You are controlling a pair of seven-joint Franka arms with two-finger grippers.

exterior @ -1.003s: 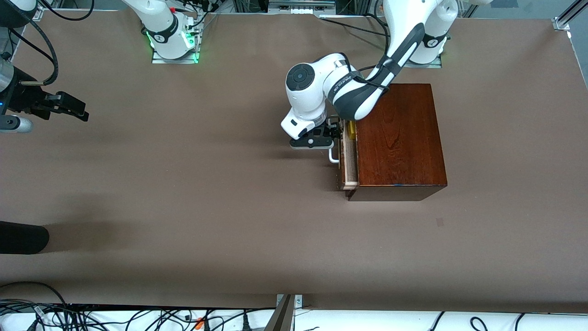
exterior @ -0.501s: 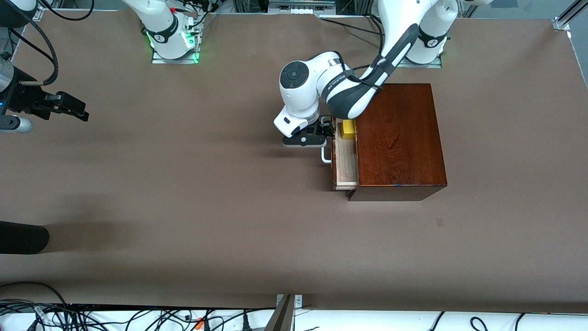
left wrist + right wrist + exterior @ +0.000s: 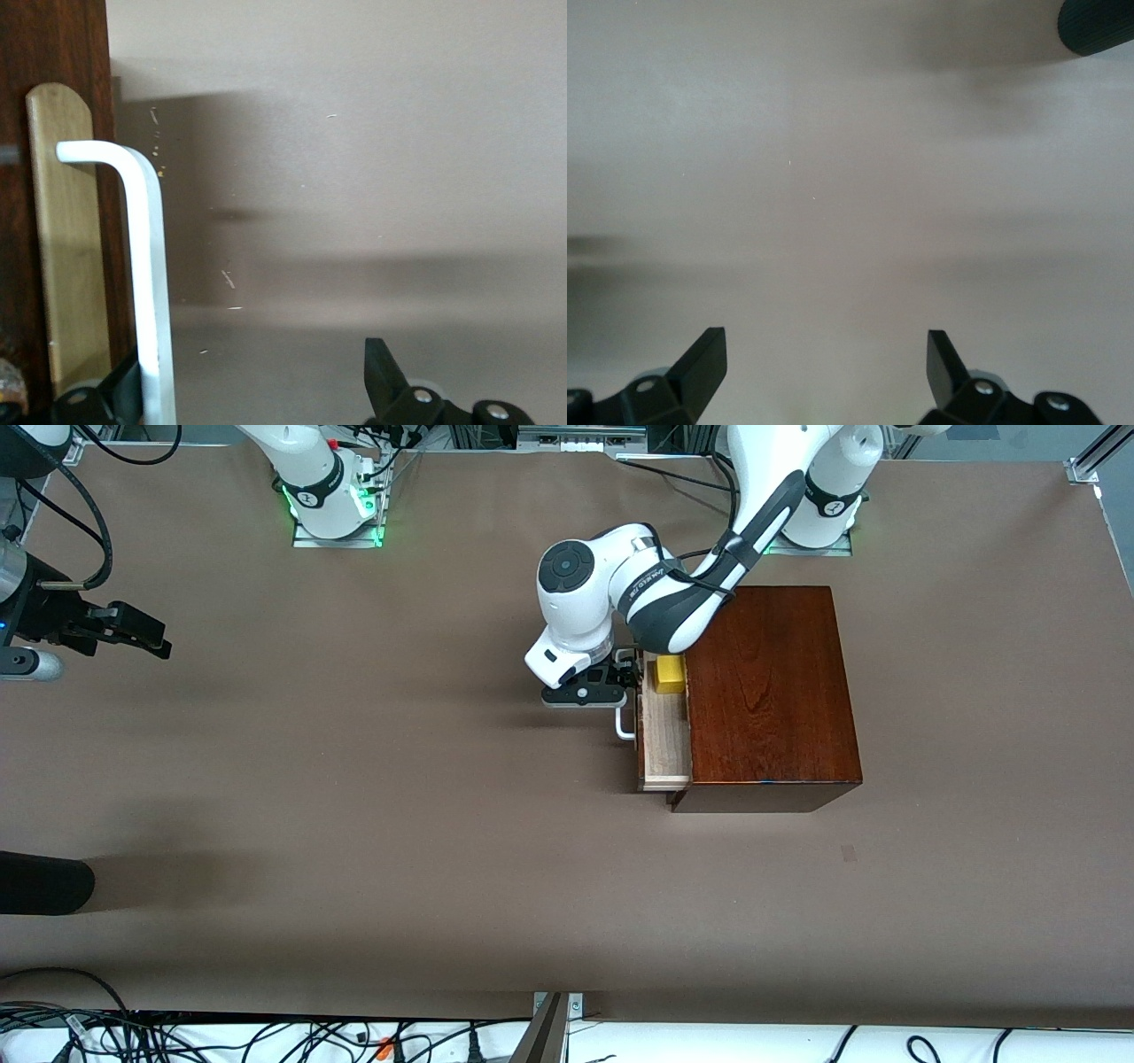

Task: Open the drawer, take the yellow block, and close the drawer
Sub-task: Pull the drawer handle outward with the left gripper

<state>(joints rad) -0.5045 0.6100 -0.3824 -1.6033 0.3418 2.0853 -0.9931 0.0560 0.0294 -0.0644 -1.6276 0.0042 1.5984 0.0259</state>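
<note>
The dark wooden box [image 3: 766, 691] stands near the left arm's base. Its drawer [image 3: 664, 748] is pulled partly out toward the right arm's end of the table. The yellow block [image 3: 669, 674] lies in the drawer's end farthest from the front camera. My left gripper [image 3: 625, 677] is at the white handle [image 3: 625, 726]. In the left wrist view my left gripper [image 3: 257, 372] is open, with the handle [image 3: 151, 292] lying against one finger, in front of the dark drawer front [image 3: 62, 35]. My right gripper [image 3: 146, 638] waits, open [image 3: 826, 354] and empty, over bare table at the right arm's end.
A black rounded object [image 3: 44, 881] pokes in at the table's edge at the right arm's end; it also shows in the right wrist view [image 3: 1099, 27]. Cables lie along the edge nearest the front camera.
The drawer has slid farther out of the box, with my left gripper moving along at the handle. More of the yellow block shows. The right arm has not moved.
</note>
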